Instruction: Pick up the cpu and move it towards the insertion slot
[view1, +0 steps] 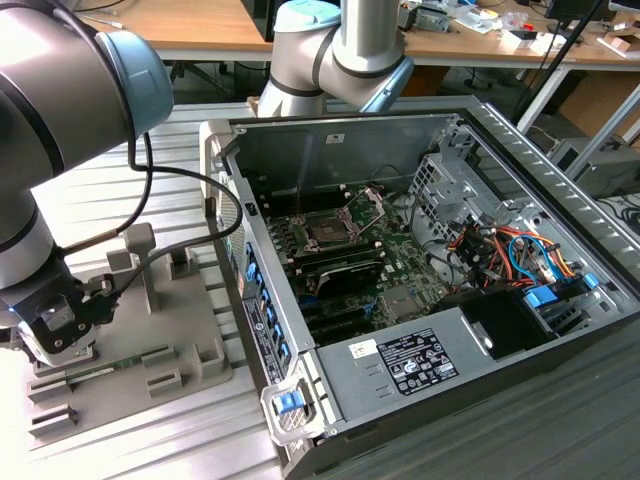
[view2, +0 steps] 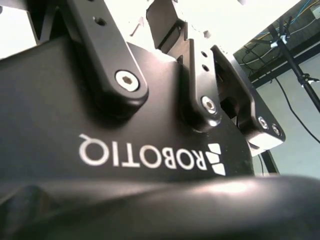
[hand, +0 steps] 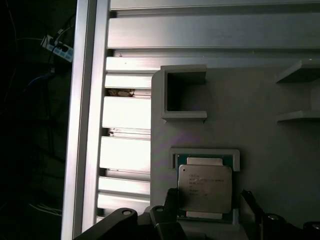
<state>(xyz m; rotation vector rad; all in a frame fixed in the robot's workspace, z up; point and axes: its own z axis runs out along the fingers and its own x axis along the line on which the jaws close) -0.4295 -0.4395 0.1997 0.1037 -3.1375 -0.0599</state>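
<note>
While the cpu (hand: 205, 187) lies flat in its framed pocket by the grey fixture plate's (hand: 260, 150) edge, the gripper (hand: 210, 201) straddles it, released. The cpu looks ungripped to me; closing calls for square contact on thin edges. The insertion slot (view1: 325, 228) sits well apart.

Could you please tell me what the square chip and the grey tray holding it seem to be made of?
The small square silvery cpu looks metal-topped, satin finish: pale soft sheen. The flat grey holder tray seems matte plastic, perhaps printed: uniform colour, no glare.
</note>
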